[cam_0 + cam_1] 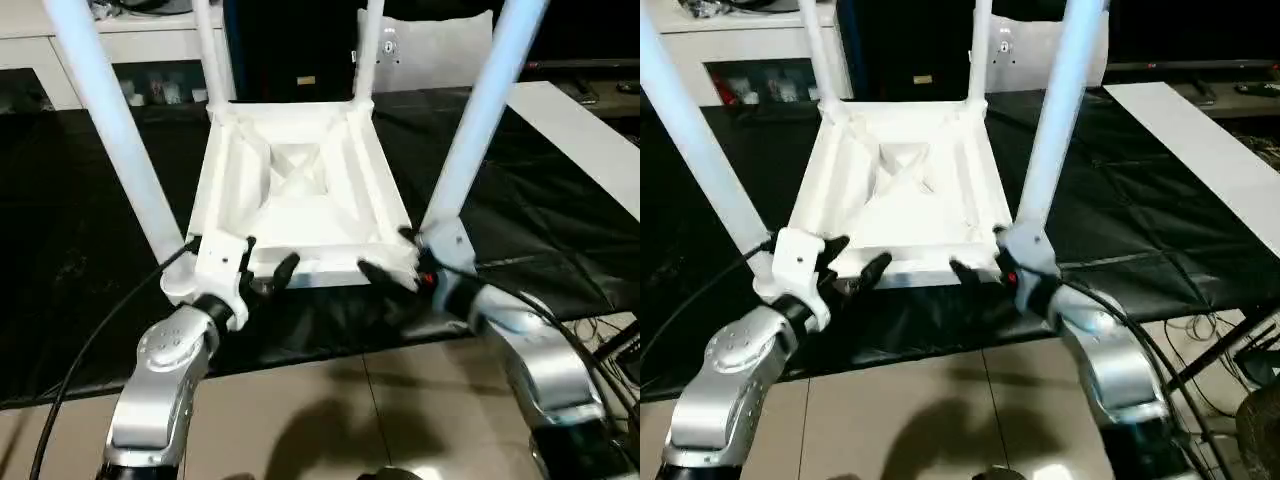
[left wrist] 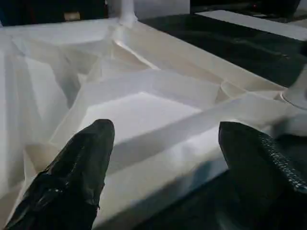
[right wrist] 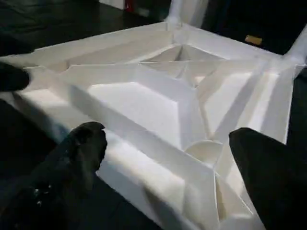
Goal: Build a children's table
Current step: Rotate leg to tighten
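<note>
Children's table (image 1: 300, 180) is lying upside down on the desk (image 1: 80, 250), ribbed underside facing up. White moulded plastic, rectangular; raised ribs are running diagonally to a central crossing, with a round socket recess visible at the near corner (image 3: 205, 151). Four tapered white tubular legs are standing up from the corners: near left leg (image 1: 110, 120), near right leg (image 1: 480, 120), far left leg (image 1: 208, 50), far right leg (image 1: 366, 50).

Left gripper (image 1: 268, 262) is sitting at the near edge of the top, by the near left corner; jaws are standing wide open, holding nothing, black fingers (image 2: 79, 167) spread on either side of the rim. Right gripper (image 1: 392, 262) is sitting at the near right corner; jaws are likewise wide open and empty, textured black fingers (image 3: 76, 158) apart over the rim.

Desk is covered in creased black sheeting. A white board (image 1: 580, 130) is lying along its right side. Pale floor tiles (image 1: 330, 410) are showing below. White shelving (image 1: 120, 60) is standing behind.
</note>
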